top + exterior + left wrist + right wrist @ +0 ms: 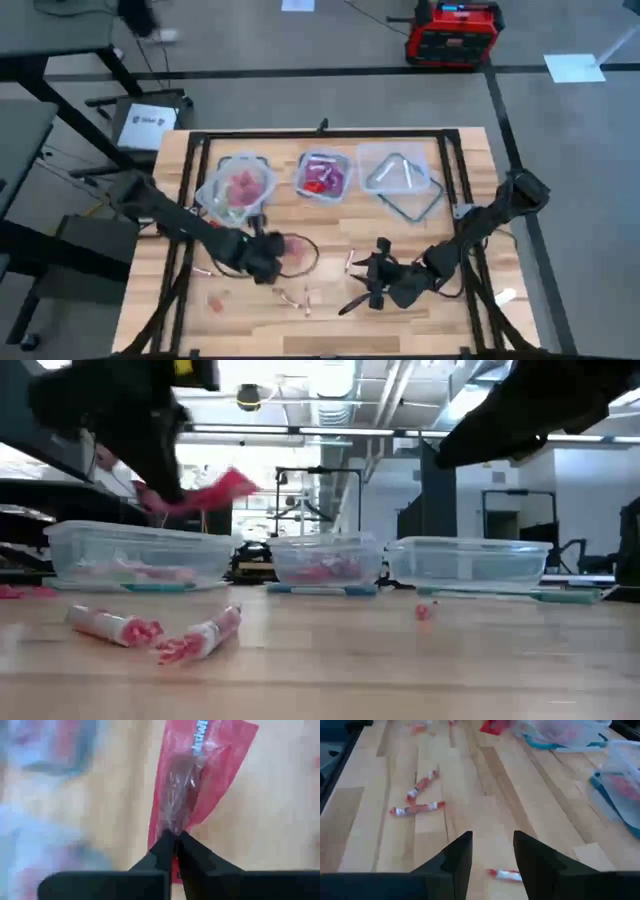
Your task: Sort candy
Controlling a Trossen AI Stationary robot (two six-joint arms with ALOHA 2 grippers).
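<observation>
1. High view: the left gripper [268, 256] sits near the table's middle, closed on a red candy wrapper [296, 247]; the left tub [237, 186] lies close to it, toward the back.
2. Low view: the wrapper [212, 491] hangs above that tub [135, 552].
3. Left wrist view: the fingers [167, 851] pinch the wrapper's end; its long axis runs straight away from them.
4. Right wrist view: the right gripper [492, 851] is half open and empty; a small candy [504, 874] lies just beyond it.

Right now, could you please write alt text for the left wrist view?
The left gripper is shut on a red candy wrapper, held above the wooden table. A blurred clear container lies to one side.
</observation>
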